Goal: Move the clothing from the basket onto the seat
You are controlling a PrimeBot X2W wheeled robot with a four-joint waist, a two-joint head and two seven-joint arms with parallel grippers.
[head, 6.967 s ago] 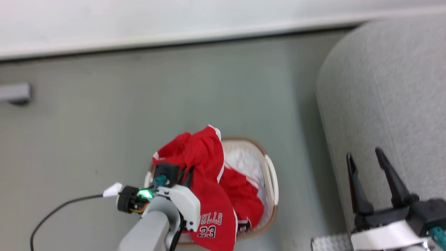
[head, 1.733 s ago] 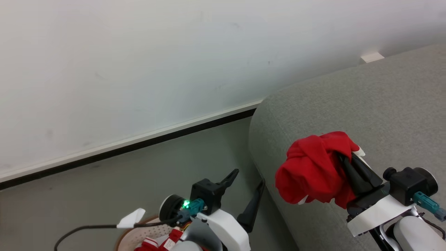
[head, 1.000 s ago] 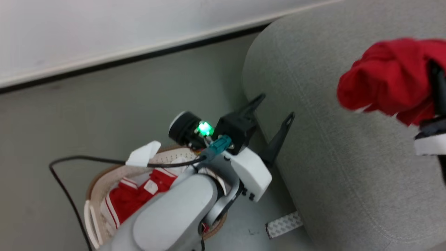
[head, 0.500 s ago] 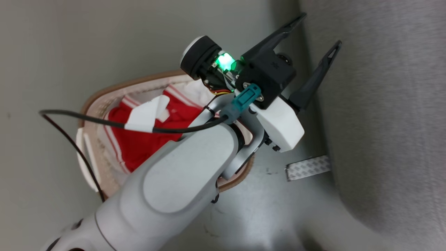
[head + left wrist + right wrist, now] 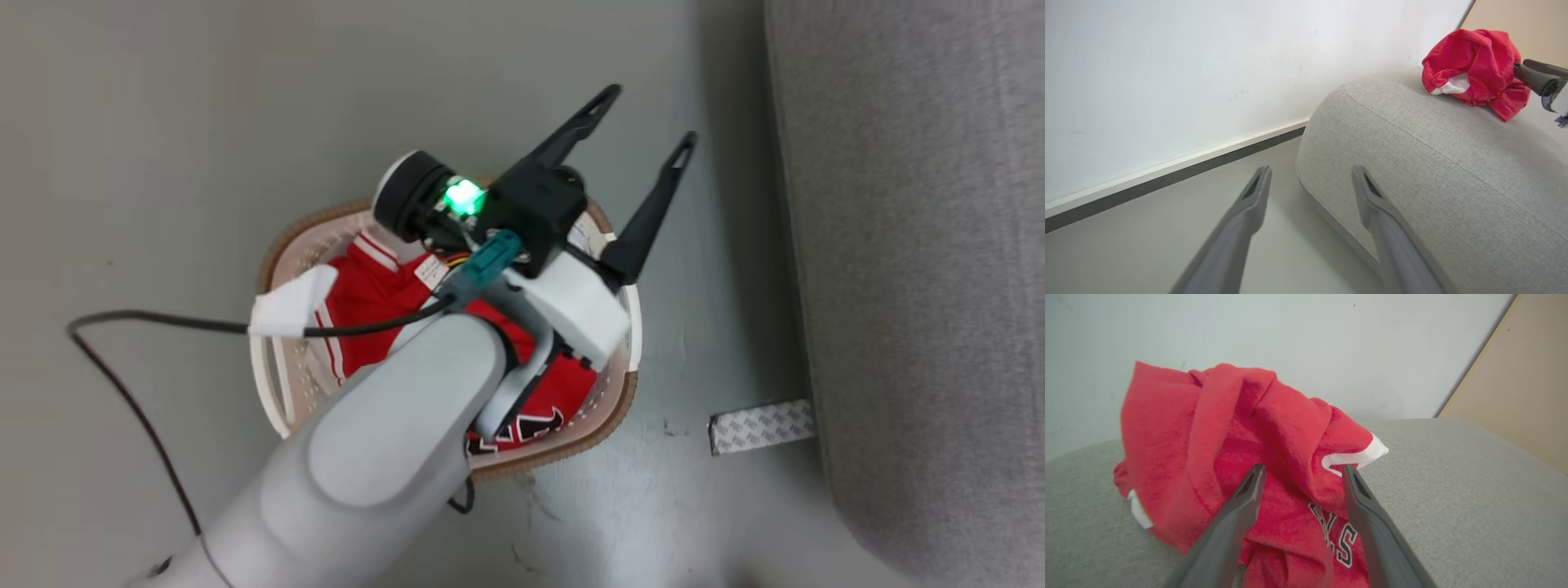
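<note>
One red garment (image 5: 1274,428) lies bunched on the top of the grey sofa (image 5: 922,245), close to its rounded end, white trim showing at two edges and black-and-white letters on the fold nearest the right pincer (image 5: 1302,470). That pincer is spread, its two dark fingers apart with the cloth lying loose between and beyond the tips; whether either finger touches the fabric cannot be told. More red clothing (image 5: 367,294) with white stripes and a white tag sits in the laundry basket (image 5: 606,418) on the floor (image 5: 204,106), left of the sofa and apart from it, with a strip of bare floor between the basket's brown rim and the sofa's side.

The left pincer (image 5: 651,114) hangs above the far right part of the basket, fingers wide apart and holding nothing, tips over that strip of floor. The pale left forearm crosses over the middle of the basket and hides much of the clothing.

A black cable (image 5: 147,318) loops above the floor left of the basket and runs up to the wrist. A patterned strip of tape (image 5: 761,425) lies on the floor against the sofa's base. Beyond the sofa's end stand a white wall (image 5: 1167,81) and a dark skirting (image 5: 1167,175).
</note>
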